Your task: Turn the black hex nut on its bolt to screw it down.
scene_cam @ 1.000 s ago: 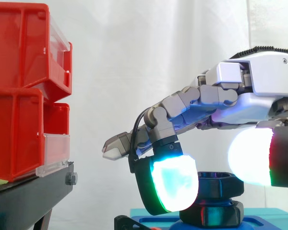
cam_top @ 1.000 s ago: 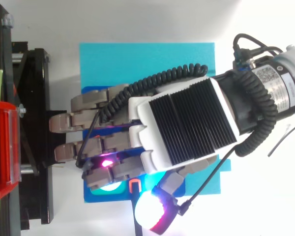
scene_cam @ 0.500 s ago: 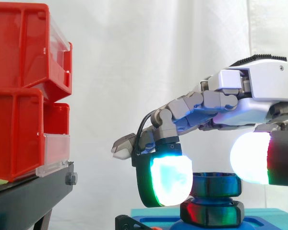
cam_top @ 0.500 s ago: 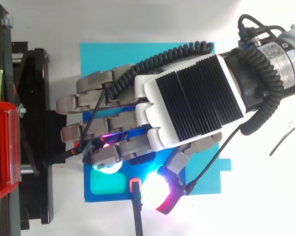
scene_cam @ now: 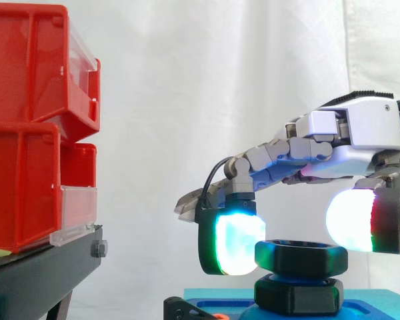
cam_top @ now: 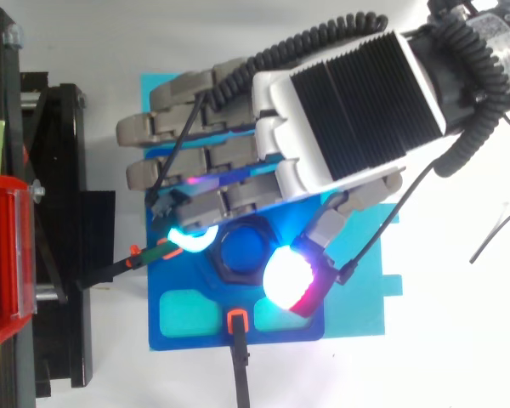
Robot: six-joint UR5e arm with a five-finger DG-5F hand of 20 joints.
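The black hex nut (scene_cam: pixel 301 257) (cam_top: pixel 241 253) sits high on its blue bolt, above a second black hex piece (scene_cam: pixel 299 294) at the bolt's foot. My hand (scene_cam: pixel 360 133) (cam_top: pixel 348 93) reaches over it from the right. A curled finger's cyan-glowing pad (scene_cam: pixel 237 243) (cam_top: pixel 191 240) lies against the nut's left side. The thumb's white and red pad (scene_cam: pixel 353 220) (cam_top: pixel 287 279) hovers near the opposite edge, so the two flank the nut. The other fingers stretch out straight above it.
The bolt stands on a blue fixture plate (cam_top: pixel 187 314) lying on a cyan mat (cam_top: pixel 357 297). Two black strips with orange tips (cam_top: pixel 236 340) (cam_top: pixel 119 265) stick out from the plate. Red bins (scene_cam: pixel 27 120) on a black stand (scene_cam: pixel 40 273) fill the left.
The hand has shifted back across the plate. Its two glowing pads, which stood in front of the nut, now flank it, and the nut is uncovered from above.
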